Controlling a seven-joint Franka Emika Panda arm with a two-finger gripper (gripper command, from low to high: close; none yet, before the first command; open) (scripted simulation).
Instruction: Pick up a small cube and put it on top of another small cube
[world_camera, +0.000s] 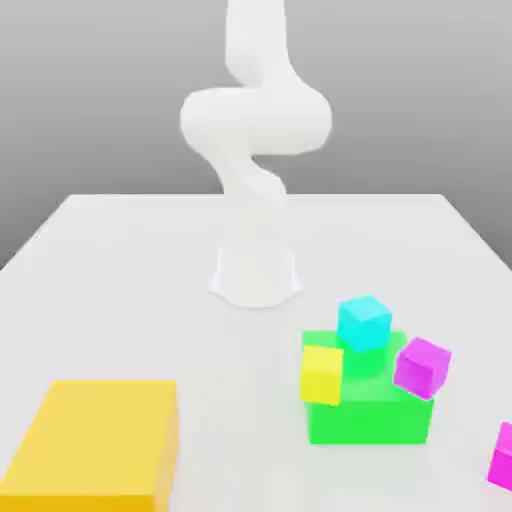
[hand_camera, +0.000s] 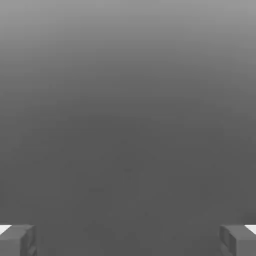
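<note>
Magenta, at the lower right edge of the exterior frame, is the small cube (world_camera: 502, 456) on the white table (world_camera: 120, 290), cut off by the frame border and apart from the other blocks. Up and to its left, at centre right, the cyan cube (world_camera: 363, 322) sits on top of the big green block (world_camera: 368, 410), at that block's back. A small yellow cube (world_camera: 321, 374) sits on the green block's front left corner, and a violet-purple cube (world_camera: 422, 365) rests tilted on its right side. In the lower left lies a large yellow block (world_camera: 100, 440). My white arm (world_camera: 255, 150) rises from its base at the frame's middle, behind the blocks. In my hand view, my hand (hand_camera: 128, 240) is spread wide, one finger (hand_camera: 17, 240) at each lower corner, holding nothing, with only grey between them.
</note>
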